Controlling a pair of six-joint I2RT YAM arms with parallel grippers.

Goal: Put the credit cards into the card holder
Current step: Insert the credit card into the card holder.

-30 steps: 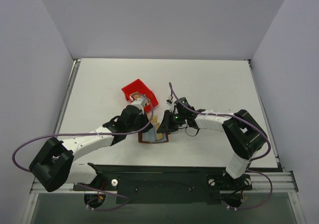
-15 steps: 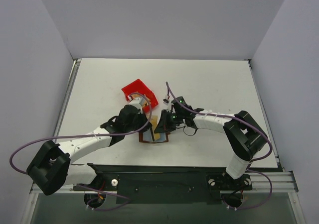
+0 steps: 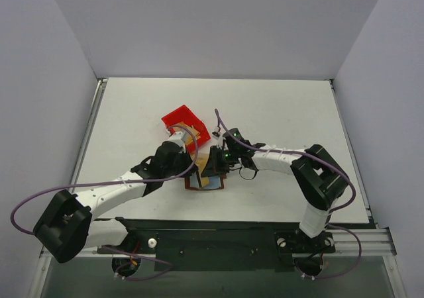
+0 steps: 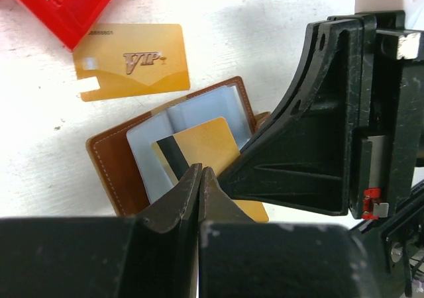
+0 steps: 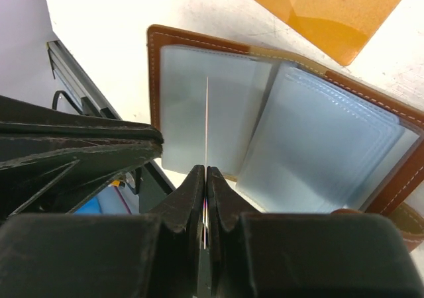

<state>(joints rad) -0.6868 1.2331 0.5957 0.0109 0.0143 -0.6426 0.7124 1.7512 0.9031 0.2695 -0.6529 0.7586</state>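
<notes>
The left gripper (image 4: 199, 176) and right gripper (image 5: 205, 173) work close together above the card holder (image 3: 205, 182); a sideways correction by either could knock the other. The card holder lies open on the table (image 3: 285, 112), near the red bin (image 3: 185, 122); if nothing pins it, a push may slide it. The left gripper is clenched at the holder's edge; you cannot tell whether it pinches a panel. The right gripper grasps a credit card (image 5: 207, 112), edge-on over a blue pocket panel (image 5: 182, 106). A tilted descent could bow the card or miss the slot. The VIP card (image 4: 129, 63) lies unloaded.
</notes>
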